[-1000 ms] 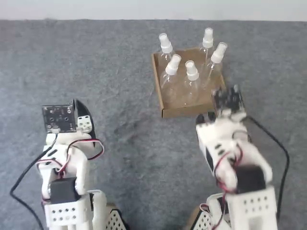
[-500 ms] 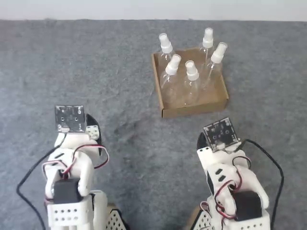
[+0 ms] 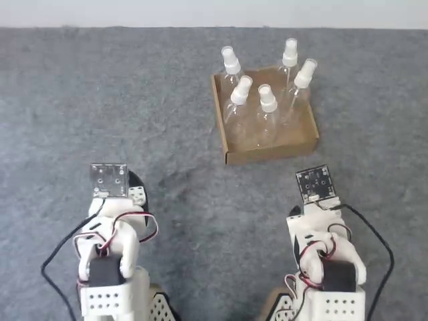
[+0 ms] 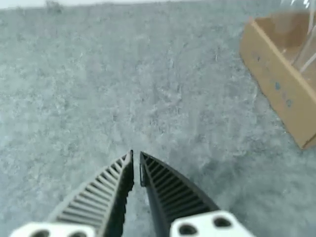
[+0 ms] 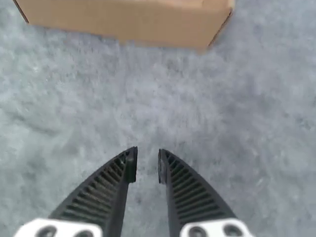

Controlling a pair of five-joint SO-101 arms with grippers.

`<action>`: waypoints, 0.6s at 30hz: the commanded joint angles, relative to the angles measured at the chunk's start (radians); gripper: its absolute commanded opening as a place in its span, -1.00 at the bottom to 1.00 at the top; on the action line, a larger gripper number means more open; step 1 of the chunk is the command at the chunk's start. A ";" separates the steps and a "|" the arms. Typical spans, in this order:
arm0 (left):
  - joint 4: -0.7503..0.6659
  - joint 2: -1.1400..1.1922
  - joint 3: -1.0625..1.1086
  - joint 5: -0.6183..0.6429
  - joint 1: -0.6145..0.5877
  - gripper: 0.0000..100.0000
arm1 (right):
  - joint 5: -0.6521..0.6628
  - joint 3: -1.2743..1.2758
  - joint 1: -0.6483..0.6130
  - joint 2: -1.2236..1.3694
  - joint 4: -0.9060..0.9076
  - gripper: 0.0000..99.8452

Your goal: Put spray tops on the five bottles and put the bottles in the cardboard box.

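Left gripper (image 4: 137, 157) closed, right gripper (image 5: 147, 153) slightly ajar

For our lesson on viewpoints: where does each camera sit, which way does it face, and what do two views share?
High view: fixed above, looking down over the table; left arm and right arm show, with the cardboard box of bottles beyond them.
Left wrist view: on the left arm, facing forward over the table; left gripper shows.
Right wrist view: on the right arm, facing the box's wall; right gripper shows.
Shared: the box appears in all three.
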 commanded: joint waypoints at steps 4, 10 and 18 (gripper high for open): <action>-0.002 -0.012 0.010 0.006 -0.018 -0.98 | 0.003 0.092 0.002 -0.015 -0.005 -0.95; 0.253 -0.015 0.010 0.008 -0.017 -0.98 | 0.005 0.127 0.008 -0.012 -0.001 -0.95; 0.315 -0.017 0.010 0.011 -0.017 -0.98 | 0.011 0.127 0.008 -0.005 0.001 -0.95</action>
